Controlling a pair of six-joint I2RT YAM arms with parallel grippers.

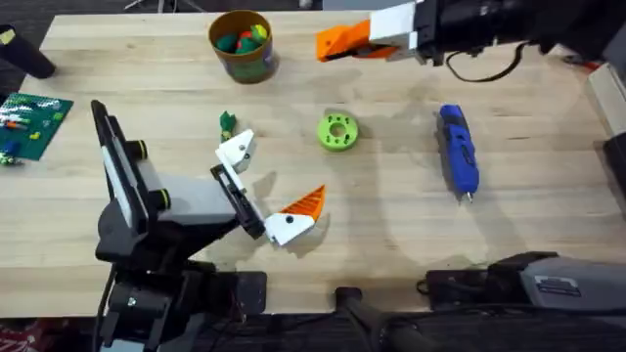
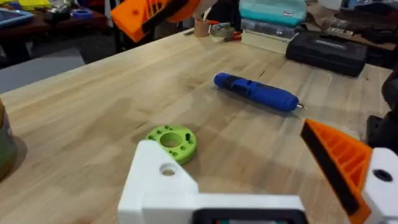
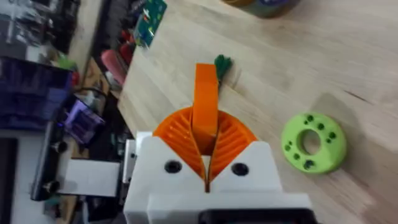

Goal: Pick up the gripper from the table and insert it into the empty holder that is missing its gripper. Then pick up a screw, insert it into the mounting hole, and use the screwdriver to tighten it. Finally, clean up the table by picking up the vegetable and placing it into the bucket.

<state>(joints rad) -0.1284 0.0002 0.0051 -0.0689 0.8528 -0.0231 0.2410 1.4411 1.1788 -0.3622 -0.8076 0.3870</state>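
Up in the upper right of the overhead view, the right gripper [image 1: 352, 41] hangs over the far edge of the table [image 1: 391, 225]. Its two orange ribbed pads [image 3: 233, 140] are clenched on the orange wedge [image 3: 205, 93], which sticks straight out between them, clear of the wood.

At the lower left, the left gripper [image 1: 262, 191] is held above the table with its fingers spread wide and nothing between them. The finger farther from the middle of the frame ends in the bare white holder [image 1: 235, 152], with a small dark hole [image 2: 167, 169] showing in its face. The other finger ends in a twin white block [image 1: 289, 227] that carries its own orange ribbed tip [image 1: 308, 202].

The little green vegetable [image 1: 227, 122] lies on the table just above the bare holder in the overhead frame; they do not touch. The yellow bucket [image 1: 241, 44] stands at the top centre-left with coloured toy pieces inside. The blue screwdriver [image 1: 458, 152] lies flat at right of centre, its metal tip pointing toward the bottom of the frame. A lime-green disc with holes [image 1: 338, 131] sits between the holder and the screwdriver, apart from both.
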